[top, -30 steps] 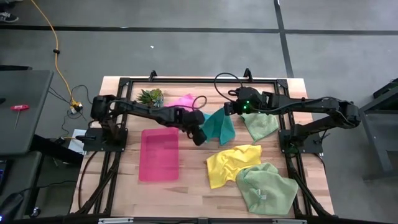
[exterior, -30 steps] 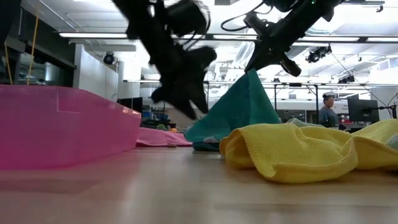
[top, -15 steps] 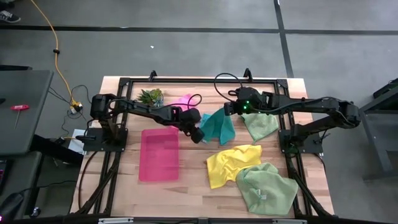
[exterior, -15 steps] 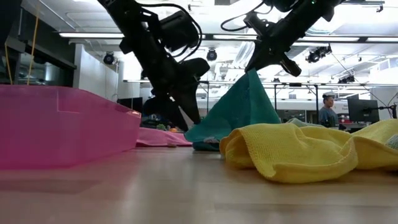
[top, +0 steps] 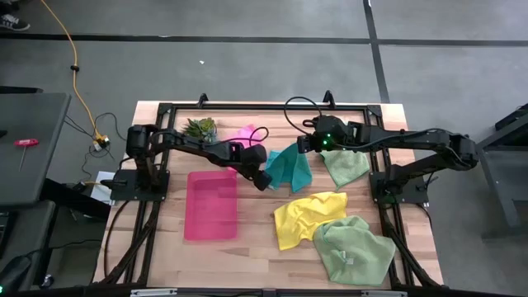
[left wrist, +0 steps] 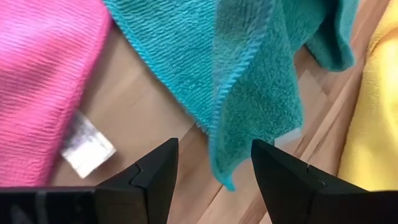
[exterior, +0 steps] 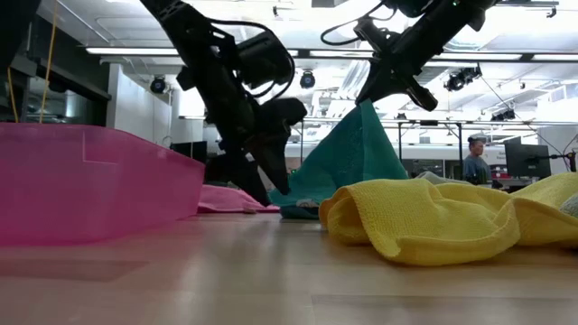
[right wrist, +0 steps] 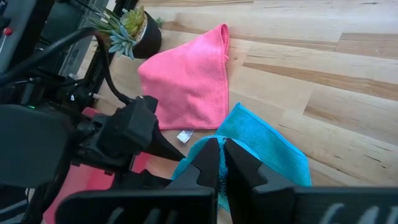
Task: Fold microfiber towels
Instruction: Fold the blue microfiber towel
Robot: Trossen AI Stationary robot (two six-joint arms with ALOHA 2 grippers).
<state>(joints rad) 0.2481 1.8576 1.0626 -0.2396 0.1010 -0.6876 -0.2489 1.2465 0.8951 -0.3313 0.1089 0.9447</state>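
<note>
While the right gripper [top: 300, 147] pinches the teal towel [top: 290, 167] up by 1 corner — its lower edge on the counter [top: 256, 239] — the left gripper [top: 266, 180] hangs beside it, fingers part open, holding nothing.

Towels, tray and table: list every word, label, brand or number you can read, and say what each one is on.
No readable text in any view.
White tag on the hot pink towel: shows no print that can be read.
Small tag on the nearer pale green towel: too small to read.
Pink tray: no marking visible.
</note>
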